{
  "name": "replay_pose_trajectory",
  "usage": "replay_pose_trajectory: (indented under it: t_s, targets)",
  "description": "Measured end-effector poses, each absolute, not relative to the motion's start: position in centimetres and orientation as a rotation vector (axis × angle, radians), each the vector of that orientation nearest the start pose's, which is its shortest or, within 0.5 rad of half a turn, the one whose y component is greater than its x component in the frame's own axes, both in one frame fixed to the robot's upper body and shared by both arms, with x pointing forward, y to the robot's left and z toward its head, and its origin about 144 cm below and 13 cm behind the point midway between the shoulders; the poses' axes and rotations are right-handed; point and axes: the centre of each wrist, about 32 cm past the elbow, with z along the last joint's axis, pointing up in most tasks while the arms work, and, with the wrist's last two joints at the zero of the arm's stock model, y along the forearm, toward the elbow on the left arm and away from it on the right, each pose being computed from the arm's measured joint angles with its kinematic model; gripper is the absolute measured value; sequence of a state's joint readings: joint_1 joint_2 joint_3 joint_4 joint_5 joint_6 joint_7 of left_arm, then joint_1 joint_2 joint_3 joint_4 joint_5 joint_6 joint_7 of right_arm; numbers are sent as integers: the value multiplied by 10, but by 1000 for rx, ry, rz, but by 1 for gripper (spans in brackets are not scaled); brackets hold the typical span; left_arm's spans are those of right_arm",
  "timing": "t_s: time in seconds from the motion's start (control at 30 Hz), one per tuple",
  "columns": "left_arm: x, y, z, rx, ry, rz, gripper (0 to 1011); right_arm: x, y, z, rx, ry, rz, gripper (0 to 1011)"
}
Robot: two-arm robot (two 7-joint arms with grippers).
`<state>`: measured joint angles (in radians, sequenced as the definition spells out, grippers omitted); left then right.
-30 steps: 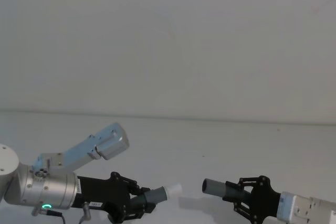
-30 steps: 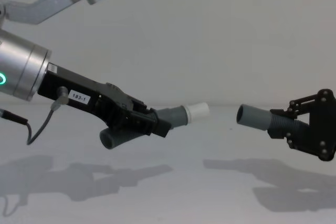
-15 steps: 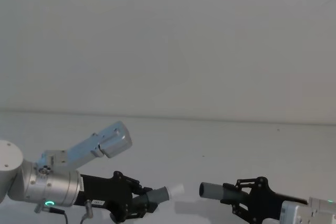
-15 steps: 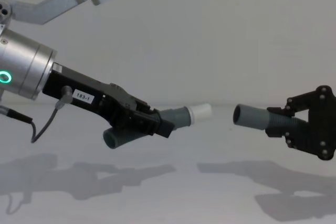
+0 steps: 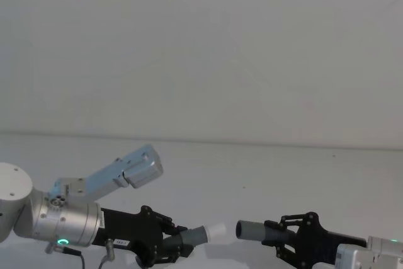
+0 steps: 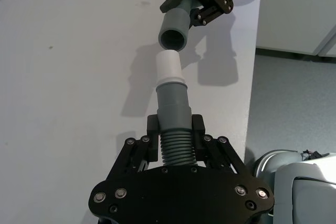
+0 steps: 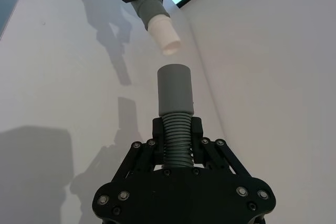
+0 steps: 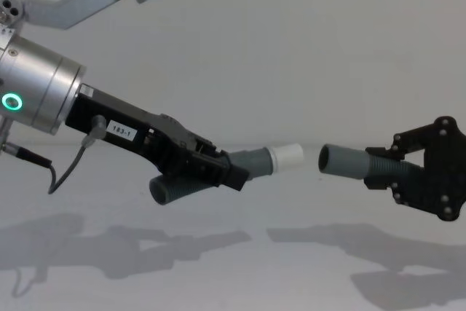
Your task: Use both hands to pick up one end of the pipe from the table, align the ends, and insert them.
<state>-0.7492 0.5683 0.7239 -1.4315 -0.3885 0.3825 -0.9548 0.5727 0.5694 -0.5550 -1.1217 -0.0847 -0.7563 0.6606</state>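
Two tools hold hose pieces above the surface [image 8: 291, 274]; left tool [image 8: 222, 170], at nine o'clock, clamps the white-tipped piece [image 8: 256, 162]; right tool [image 8: 384, 171], at three o'clock, clamps the socket piece [image 8: 342, 161]; ends just apart, facing each other.

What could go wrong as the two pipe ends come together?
The white plug tip is still short of the socket mouth and slightly tilted to it, so it may catch the rim rather than enter. The left gripper clamps the plug piece and the right gripper the socket piece by ribbed middles, which might flex or slip under the push.
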Motion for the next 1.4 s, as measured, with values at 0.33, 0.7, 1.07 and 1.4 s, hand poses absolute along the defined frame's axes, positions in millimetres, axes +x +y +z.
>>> replay_pose_trajectory:
  t_s: [0.33,0.7,1.07,1.4]
  targets:
    - [587,230,1309,503,-51,223,334,583,-327,1204,-333,-921,-325,260]
    - [591,230,1311,508,-46,211,334,585,-327,1205,-328,-943,-308,260]
    - [597,230,1313,517,-43,187,334,586,-327,1208,-329,-978,-281,260]
    - [602,230,1315,523,-42,169,334,587,-327,1209,-332,-991,-272,260]
